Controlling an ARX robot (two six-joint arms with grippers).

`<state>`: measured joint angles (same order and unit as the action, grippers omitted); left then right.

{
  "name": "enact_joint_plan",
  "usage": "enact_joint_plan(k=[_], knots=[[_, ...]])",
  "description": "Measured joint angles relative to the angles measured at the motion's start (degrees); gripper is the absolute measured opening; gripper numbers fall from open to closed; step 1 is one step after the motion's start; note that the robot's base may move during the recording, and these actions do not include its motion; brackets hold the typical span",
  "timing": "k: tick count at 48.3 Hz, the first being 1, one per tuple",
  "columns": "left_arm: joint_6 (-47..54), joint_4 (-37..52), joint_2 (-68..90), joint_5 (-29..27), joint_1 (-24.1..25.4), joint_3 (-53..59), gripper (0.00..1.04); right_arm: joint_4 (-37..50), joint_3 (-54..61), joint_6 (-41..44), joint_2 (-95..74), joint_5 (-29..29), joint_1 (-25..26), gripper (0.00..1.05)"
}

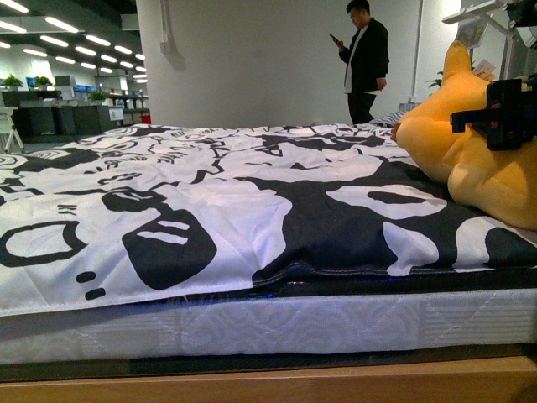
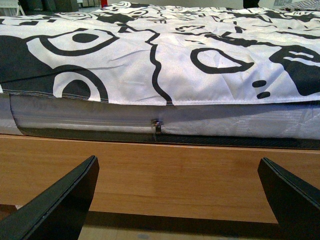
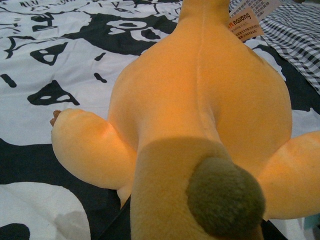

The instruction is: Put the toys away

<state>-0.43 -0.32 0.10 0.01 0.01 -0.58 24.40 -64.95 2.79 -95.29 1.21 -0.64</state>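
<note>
Toy: the yellow-orange plush [image 1: 470, 159] is laid on the black-and-white duvet [image 1: 168, 193], at the right side of the bed [image 1: 252, 327], with one ear raised.
Long axis: in the right wrist view the body is seen lengthwise. The dark-tipped tail [image 3: 225, 197] is nearest the camera and the head end farthest, with a paper tag [image 3: 245, 22] hung near that far end.
Right fingers: the right fingers [image 1: 503, 113] are seen one on each side of the plush. Whether they are spread or pressed on it cannot be told, since only their tips are shown in the wrist view.
Left fingers: the left fingers [image 2: 60, 200] are spread wide with nothing between them. They are held low before the wooden bed frame [image 2: 175, 175], well apart from the toy.
Nearer arm: the right, clearly.
Deciding relation: the toy is judged to lie between the right fingers, its length along their line of reach, so a grip across the tail or rump is called for.
Risk: the soft body may sag, or the duvet may be pinched with it.
</note>
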Motion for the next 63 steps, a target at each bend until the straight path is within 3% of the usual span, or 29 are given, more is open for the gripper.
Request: enact_joint_plan(k=[26, 34, 43, 50, 56, 63], knots=[[0.0, 0.0, 0.0, 0.0, 0.0, 0.0, 0.99, -9.9, -0.2, -7.1, 24.9, -9.4, 0.7, 0.2], [0.0, 0.0, 0.0, 0.0, 0.0, 0.0, 0.99, -13.3, 1.4, -10.2, 34.6, -16.2, 5.8, 0.2], [0.0, 0.0, 0.0, 0.0, 0.0, 0.0, 0.99, -13.8, 8.2, -16.2, 46.9, -28.2, 17.9, 0.2], [0.0, 0.0, 0.0, 0.0, 0.0, 0.0, 0.99, -13.2, 15.2, -20.7, 55.5, -34.8, 23.8, 0.2], [0.0, 0.0, 0.0, 0.0, 0.0, 0.0, 0.99, -15.4, 23.4, -21.0, 64.5, -35.6, 22.3, 0.2], [0.0, 0.0, 0.0, 0.0, 0.0, 0.0, 0.99, -19.1, 32.4, -18.1, 72.5, -27.8, 12.9, 0.2]])
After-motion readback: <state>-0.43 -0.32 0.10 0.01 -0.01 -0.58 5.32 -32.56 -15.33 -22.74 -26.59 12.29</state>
